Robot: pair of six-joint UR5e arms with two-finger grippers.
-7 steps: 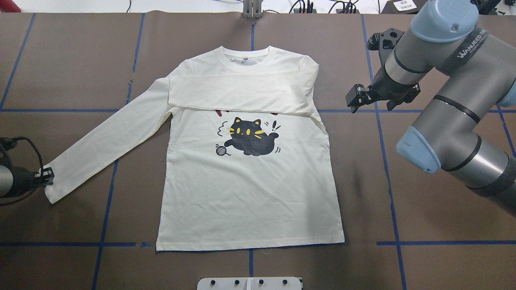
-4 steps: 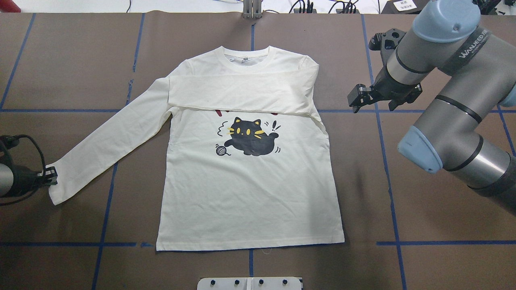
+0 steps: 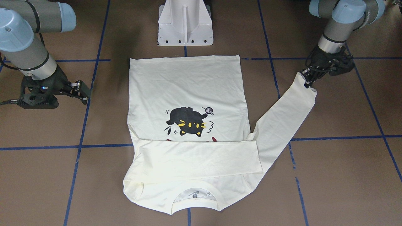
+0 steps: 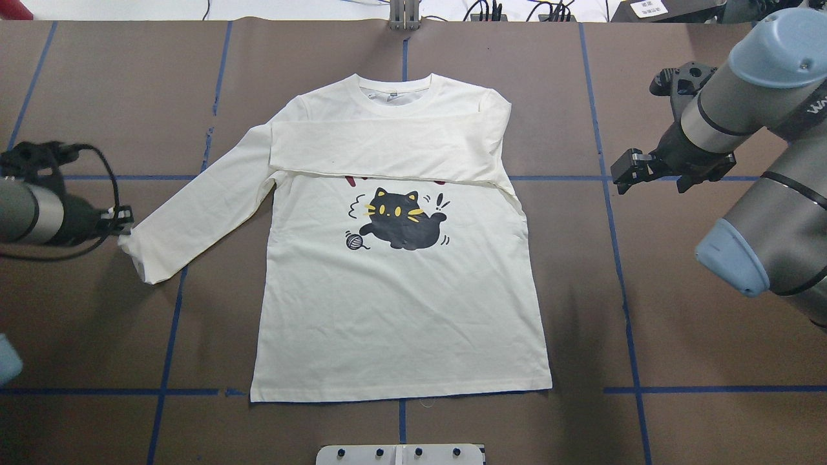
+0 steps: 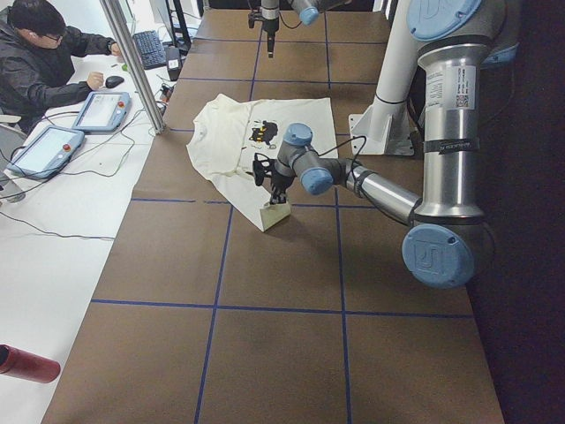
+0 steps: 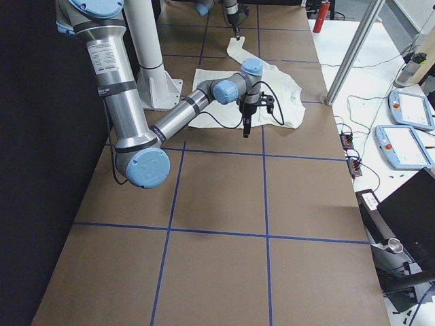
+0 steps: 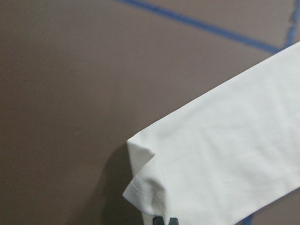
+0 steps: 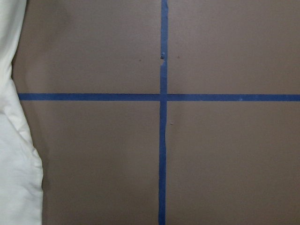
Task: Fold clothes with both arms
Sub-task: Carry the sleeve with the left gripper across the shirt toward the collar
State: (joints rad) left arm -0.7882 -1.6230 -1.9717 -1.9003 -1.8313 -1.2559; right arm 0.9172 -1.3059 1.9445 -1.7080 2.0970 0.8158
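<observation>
The cream long-sleeved T-shirt (image 4: 400,310) lies flat, front up, with the black cat print (image 4: 400,219) showing. One sleeve (image 4: 387,152) is folded across the chest and covers most of the red word. The other sleeve (image 4: 194,213) stretches out to the overhead view's left. My left gripper (image 4: 123,219) is shut on its cuff and holds it lifted off the table; it also shows in the front view (image 3: 306,80). The left wrist view shows the cuff (image 7: 225,159) above the table. My right gripper (image 4: 623,171) is open and empty, to the right of the shirt.
The brown table (image 4: 678,323) carries a grid of blue tape lines (image 4: 620,271). The white pedestal base (image 3: 185,25) stands at the robot's edge. An operator (image 5: 44,53) sits at a side desk with tablets (image 5: 101,110). A metal post (image 5: 132,62) stands at the table's far edge.
My left gripper has carried the sleeve cuff up and in toward the shirt's body, so the sleeve now bunches shorter. My right arm has drawn back to the right, away from the shirt.
</observation>
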